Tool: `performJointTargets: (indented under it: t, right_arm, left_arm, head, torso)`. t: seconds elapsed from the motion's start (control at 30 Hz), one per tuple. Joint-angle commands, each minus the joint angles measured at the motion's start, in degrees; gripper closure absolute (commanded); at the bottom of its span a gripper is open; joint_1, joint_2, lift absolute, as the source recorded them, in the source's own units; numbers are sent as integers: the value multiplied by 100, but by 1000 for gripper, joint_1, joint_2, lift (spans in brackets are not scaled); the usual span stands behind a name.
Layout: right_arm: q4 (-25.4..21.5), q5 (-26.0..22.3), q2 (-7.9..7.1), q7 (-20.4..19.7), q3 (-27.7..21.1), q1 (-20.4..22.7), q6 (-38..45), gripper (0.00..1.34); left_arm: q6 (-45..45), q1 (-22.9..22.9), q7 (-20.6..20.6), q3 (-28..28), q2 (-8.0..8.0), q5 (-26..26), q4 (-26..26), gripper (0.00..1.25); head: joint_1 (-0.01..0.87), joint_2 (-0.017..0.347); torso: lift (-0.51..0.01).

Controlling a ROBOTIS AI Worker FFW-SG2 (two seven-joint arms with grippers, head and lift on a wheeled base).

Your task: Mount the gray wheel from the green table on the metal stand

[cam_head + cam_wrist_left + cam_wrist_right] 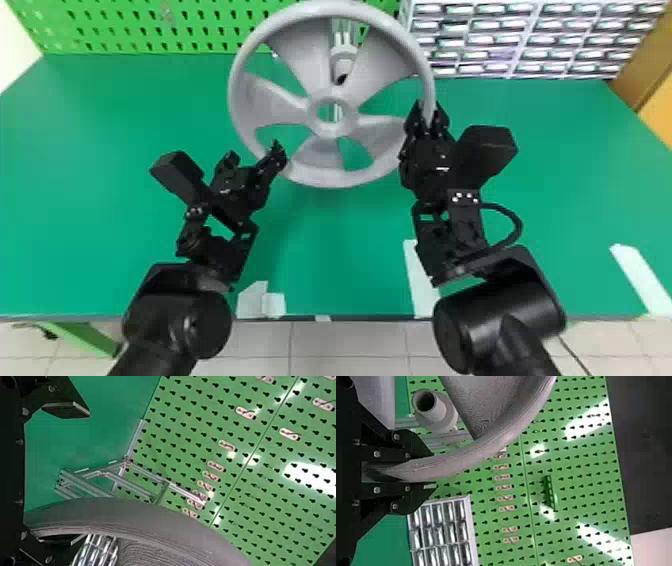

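One gray wheel (pixel 332 131), aloft near bench's (pixel 100 200) far edge, before one metal stand (pixel 88 483). Two arms: right gripper (pixel 428 111) clamped on the rim; left gripper (pixel 254 154) wide open, empty, one finger near the rim.

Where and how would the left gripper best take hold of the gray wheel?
Probably by the near-left stretch of its outer rim, coming from the robot's side, one finger inside and one outside: the rim is a slim band with openings between the broad spokes, and the right gripper holds its right side.
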Motion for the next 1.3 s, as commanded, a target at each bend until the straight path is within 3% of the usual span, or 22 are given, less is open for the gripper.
performJointTargets:
  t: [0.0,0.6,1.1,1.27]
  right_arm:
    - [9,-9,0,0,11,-13,0,1124]
    - [26,-9,-9,0,11,-5,18,1124]
    - [52,-26,-18,0,63,-40,26,1124]
    - [52,-26,-26,0,72,-49,26,1124]
  left_arm:
    - [-3,-2,-1,9,-5,2,19,223]
    - [-3,-11,-1,-17,4,11,37,229]
    - [-3,-55,-53,-26,4,20,46,502]
    - [-3,-55,-53,-26,4,11,55,533]
  head:
    - [868,52]
    - [868,52]
    - [868,52]
    - [868,52]
  torso:
    - [-93]
    - [-93]
    - [-93]
    - [-93]
